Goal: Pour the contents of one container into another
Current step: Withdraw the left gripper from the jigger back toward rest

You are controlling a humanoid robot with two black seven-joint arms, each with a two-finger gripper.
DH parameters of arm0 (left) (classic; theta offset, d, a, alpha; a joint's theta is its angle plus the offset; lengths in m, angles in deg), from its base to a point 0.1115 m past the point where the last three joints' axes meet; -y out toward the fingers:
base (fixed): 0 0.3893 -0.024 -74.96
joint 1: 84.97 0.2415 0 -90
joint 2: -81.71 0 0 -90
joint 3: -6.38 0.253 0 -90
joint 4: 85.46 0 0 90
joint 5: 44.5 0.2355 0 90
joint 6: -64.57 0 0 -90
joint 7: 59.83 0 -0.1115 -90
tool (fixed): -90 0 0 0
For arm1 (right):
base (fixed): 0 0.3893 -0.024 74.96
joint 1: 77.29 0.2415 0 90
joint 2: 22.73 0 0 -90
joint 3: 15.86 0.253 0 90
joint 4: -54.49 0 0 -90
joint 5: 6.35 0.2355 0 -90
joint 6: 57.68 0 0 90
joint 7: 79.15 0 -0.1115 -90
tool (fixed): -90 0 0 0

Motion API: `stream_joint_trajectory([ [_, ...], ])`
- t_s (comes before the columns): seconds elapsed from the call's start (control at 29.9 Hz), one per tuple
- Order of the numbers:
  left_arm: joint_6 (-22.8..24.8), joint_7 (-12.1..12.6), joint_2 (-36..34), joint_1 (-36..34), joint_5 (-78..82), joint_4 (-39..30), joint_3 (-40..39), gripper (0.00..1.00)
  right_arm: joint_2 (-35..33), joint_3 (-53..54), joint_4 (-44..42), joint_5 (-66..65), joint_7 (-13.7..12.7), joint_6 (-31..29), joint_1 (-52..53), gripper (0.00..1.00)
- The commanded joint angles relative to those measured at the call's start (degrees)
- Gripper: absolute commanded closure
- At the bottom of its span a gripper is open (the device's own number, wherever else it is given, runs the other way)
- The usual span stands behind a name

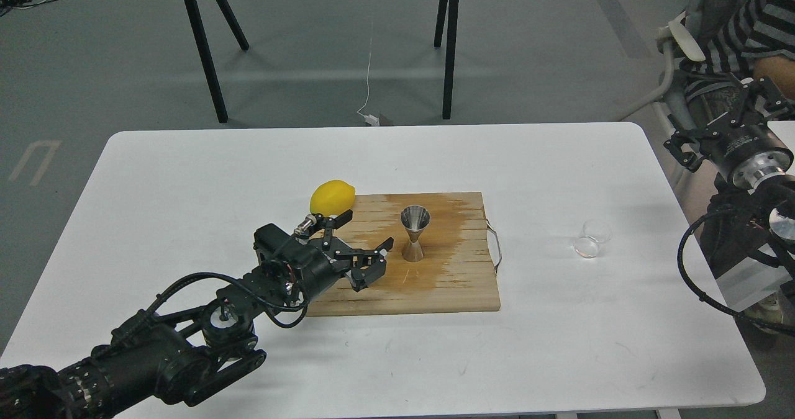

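The steel hourglass jigger point(414, 233) stands upright on the wooden cutting board point(447, 288), with nothing gripping it. My left gripper point(367, 229) hovers over the board's left end, a short way left of the jigger, its two fingers spread open and empty. The small clear glass cup point(592, 239) sits alone on the white table point(186, 177), well right of the board. My right arm point(739, 146) is off the table's right edge, far from the cup; its fingers are spread open.
A yellow lemon point(332, 197) rests at the board's far left corner, just behind my left gripper. The board has a wire handle point(495, 245) on its right side and a dark wet stain. A seated person point(745, 28) is at the far right.
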Motion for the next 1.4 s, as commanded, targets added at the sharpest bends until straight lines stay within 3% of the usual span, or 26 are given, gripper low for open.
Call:
stream_joint_trajectory([
  [0.0,-2.40,-0.42,-4.25,0.31,0.00,-0.38,-2.12,0.01,0.01,0.08,0.00,0.00,0.00,0.00,0.08,0.01],
  [0.2,-3.72,-1.91,-10.14,-0.30,0.00,-0.38,-6.51,0.02,0.09,-0.10,-0.09,0.00,0.00,0.00,1.05,0.01],
  [0.43,0.13,-5.08,-15.24,-4.08,-29.16,-0.74,-13.98,0.02,0.09,0.17,0.00,0.09,0.53,-0.61,1.22,0.01],
  [0.5,3.73,-5.34,-17.00,-6.01,-39.17,-0.74,-15.91,0.02,0.01,0.17,0.00,0.09,0.61,-0.61,1.22,0.01],
  [0.67,18.31,-5.26,-19.73,-12.16,-64.84,1.89,-20.57,0.02,0.09,-0.01,0.17,0.00,0.53,-1.31,1.31,0.01],
  [0.9,39.66,-5.69,-20.26,-18.23,-90.43,17.00,-21.63,0.01,-0.61,-2.55,2.10,-0.18,0.17,-1.58,2.19,0.01],
  [1.04,52.05,-5.78,-18.95,-18.50,-102.56,25.00,-22.08,0.01,-5.25,-5.27,7.36,-0.18,0.17,-1.32,1.75,0.01],
  [1.37,52.05,-5.96,-18.24,-17.80,-108.74,27.65,-22.16,0.01,-15.81,-6.25,25.73,0.00,0.61,0.62,-7.38,0.01],
])
